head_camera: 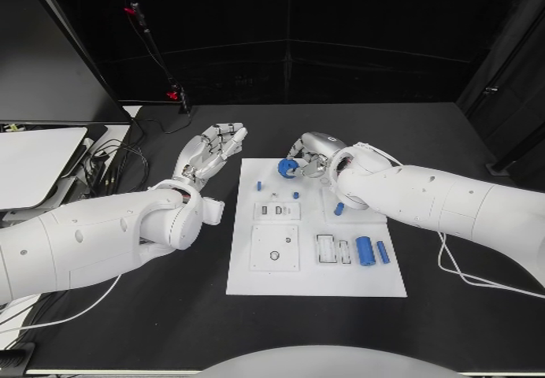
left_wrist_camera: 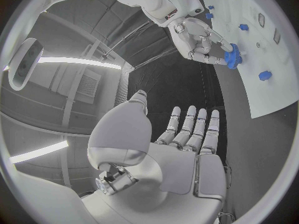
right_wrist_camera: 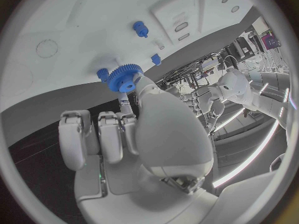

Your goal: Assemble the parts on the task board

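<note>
So the right hand (head_camera: 318,154) was pinching a blue toothed gear (head_camera: 287,167) in its fingers, right over the far end of the white task board (head_camera: 256,279). The left hand (head_camera: 213,150) hung above the black desk (head_camera: 170,315) just left of the board, fingers spread, holding nothing. A blue cylinder (head_camera: 365,250) and a thinner blue pin (head_camera: 383,252) lay near the board's right edge. The right wrist view showed the gear's center hole (right_wrist_camera: 126,84) and a small blue peg (right_wrist_camera: 141,29) standing in the board; the head view didn't show that hole. Cables (head_camera: 120,161) lay at the desk's left.
</note>
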